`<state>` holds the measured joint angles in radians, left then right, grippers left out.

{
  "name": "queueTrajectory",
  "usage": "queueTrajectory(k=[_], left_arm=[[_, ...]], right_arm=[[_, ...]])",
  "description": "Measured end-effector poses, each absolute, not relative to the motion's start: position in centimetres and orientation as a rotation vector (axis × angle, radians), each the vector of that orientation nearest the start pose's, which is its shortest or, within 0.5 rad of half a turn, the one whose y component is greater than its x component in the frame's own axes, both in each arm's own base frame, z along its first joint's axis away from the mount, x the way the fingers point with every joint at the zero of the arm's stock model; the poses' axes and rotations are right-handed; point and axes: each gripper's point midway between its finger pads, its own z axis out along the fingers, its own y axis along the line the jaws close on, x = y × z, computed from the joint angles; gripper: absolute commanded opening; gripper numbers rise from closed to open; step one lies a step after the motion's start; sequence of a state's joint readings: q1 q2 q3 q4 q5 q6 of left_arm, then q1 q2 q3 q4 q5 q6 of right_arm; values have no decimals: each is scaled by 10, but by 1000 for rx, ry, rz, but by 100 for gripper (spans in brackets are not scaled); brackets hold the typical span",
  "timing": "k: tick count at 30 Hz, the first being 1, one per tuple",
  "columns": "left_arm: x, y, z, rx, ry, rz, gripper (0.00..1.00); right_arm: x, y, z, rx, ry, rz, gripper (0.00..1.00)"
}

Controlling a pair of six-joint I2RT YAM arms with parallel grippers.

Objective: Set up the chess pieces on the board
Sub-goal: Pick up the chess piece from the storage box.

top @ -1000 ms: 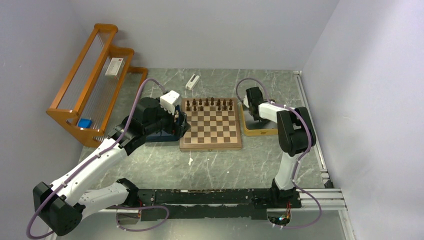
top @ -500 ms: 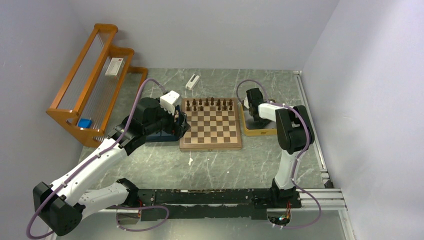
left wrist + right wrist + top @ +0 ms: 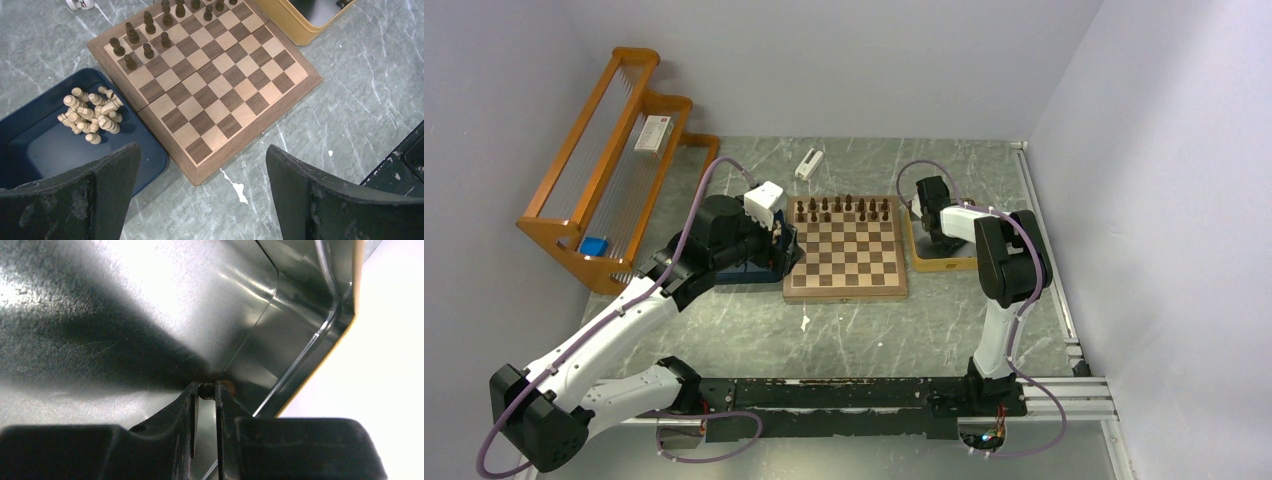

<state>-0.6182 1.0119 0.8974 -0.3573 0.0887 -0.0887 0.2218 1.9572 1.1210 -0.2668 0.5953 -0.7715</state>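
Chess pieces are split by colour: dark ones stand on the far rows of the board, pale ones lie heaped in the blue tray just beside it. Left gripper hangs over the board's near corner, jaws spread wide, empty. Right gripper, down inside the yellow tray, is pinched nearly together on a small dark piece in the tray's corner.

Lilac walls enclose a grey marbled tabletop.

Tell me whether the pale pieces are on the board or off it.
Off: pale pieces heaped in the blue tray beside the board.
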Motion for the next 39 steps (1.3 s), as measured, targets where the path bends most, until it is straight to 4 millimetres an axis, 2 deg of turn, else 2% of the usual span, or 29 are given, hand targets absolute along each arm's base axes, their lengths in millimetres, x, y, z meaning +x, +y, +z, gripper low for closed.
queueTrajectory(k=[8, 13, 19, 25, 29, 34, 36, 39], left_arm=[[260, -208, 221, 596, 1990, -526, 99], [260, -207, 221, 593, 1989, -523, 99], [260, -207, 221, 593, 1989, -522, 99], [261, -206, 221, 586, 1991, -512, 99], [261, -203, 221, 578, 1993, -497, 99], [262, -200, 222, 566, 1990, -484, 99], [262, -199, 223, 562, 1989, -479, 99], [263, -197, 225, 554, 1983, -472, 99]], right_arm=[[411, -30, 23, -1114, 2455, -964, 13], [415, -19, 30, -1108, 2425, -905, 12], [421, -5, 59, -1036, 2356, -829, 12], [426, 12, 93, -881, 2290, -680, 13], [430, 36, 125, -736, 2207, -482, 14], [429, 78, 176, -574, 2032, -179, 14], [425, 98, 189, -540, 1977, -56, 14], [420, 139, 199, -518, 1914, 149, 14]])
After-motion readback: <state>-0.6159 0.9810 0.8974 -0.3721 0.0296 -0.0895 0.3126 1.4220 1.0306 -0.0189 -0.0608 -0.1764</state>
